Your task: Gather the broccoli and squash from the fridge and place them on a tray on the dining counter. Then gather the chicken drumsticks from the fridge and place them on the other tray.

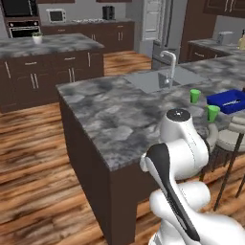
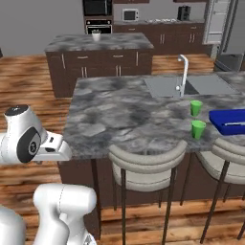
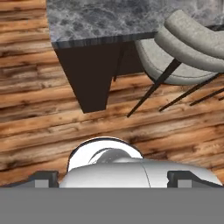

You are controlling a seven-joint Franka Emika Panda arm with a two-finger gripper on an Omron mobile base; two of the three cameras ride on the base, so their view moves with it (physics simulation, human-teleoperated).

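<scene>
Nearest the cameras, the white arm with dark joints is folded low beside the counter, and the two-finger gripper (image 3: 112, 178) hangs over the wooden plank floor (image 3: 39, 127) with its two small dark fingertips (image 3: 43, 178) set far apart at the bottom of the hand view, released and grasping nothing. Just past it stand the grey cushioned bar stools with thin dark legs (image 2: 143, 165), tucked under the near edge of the long grey marbled stone dining counter on its dark brown base (image 2: 119, 115). On that stone top, toward its right end, two small green cups (image 2: 198, 129) stand upright near each other, and just beside them lies the bright blue shallow rectangular tray with a rounded raised rim (image 2: 229, 120), partly cut off by the frame edge in the right base view; what lies inside it is too small to tell. Farther along the same counter sits the recessed sink (image 2: 167, 86) with its curved pale faucet (image 2: 183, 72). Beyond, well apart, is a second marbled island on dark cabinets (image 1: 43, 45), and at the far wall the tall grey fridge (image 1: 155, 21) stands beside dark cupboards, with its doors' state unclear.
</scene>
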